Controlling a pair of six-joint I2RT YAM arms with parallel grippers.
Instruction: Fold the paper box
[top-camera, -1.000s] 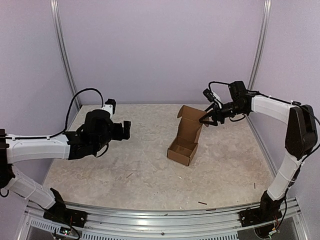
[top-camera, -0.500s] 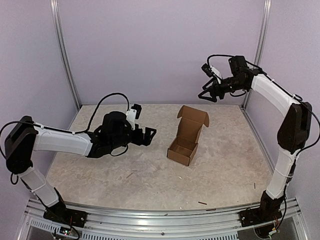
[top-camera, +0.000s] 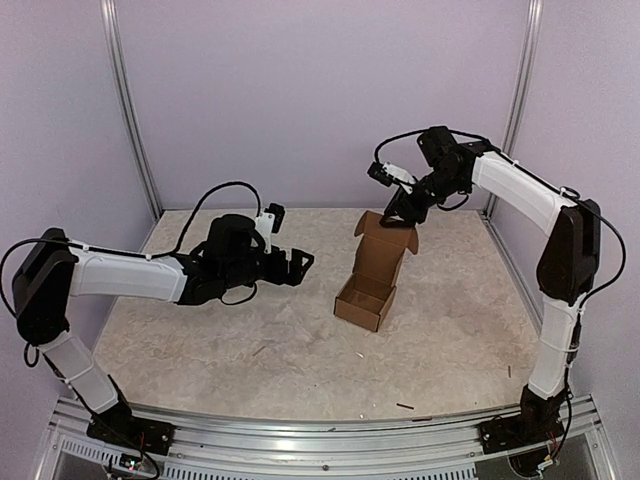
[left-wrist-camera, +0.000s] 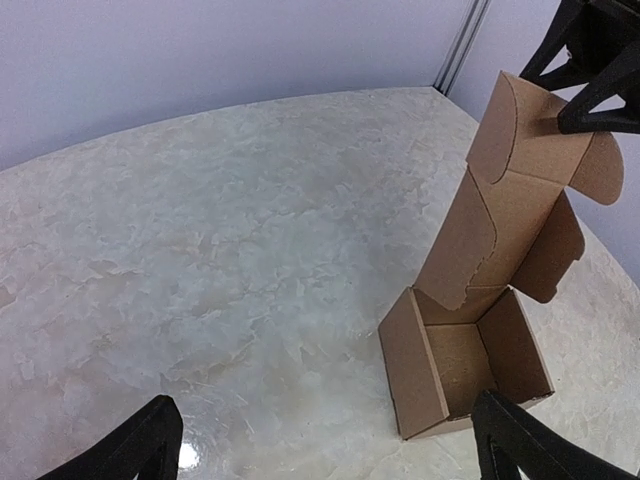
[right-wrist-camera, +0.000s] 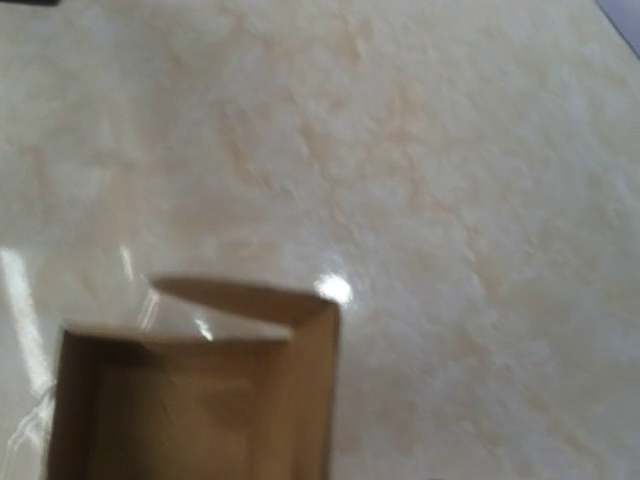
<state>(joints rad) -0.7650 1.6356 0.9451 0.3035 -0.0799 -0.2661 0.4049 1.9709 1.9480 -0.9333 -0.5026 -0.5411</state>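
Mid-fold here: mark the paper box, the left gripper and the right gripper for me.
paper box (top-camera: 377, 268), top view, inner face of the upright lid panel.
left gripper (top-camera: 300, 268), top view, gap between its open fingertips.
right gripper (top-camera: 399, 222), top view, between its fingertips at the lid's top flap.

Pale marbled table (top-camera: 200, 340), open paper box (top-camera: 368, 295) standing on it, dark scraps (top-camera: 404, 406) near front edge

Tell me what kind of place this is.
Probably a lab robot cell: a left arm and right arm bolted to an aluminium rail, plain walls with metal corner posts around a marble-look table, and a paper box on it.
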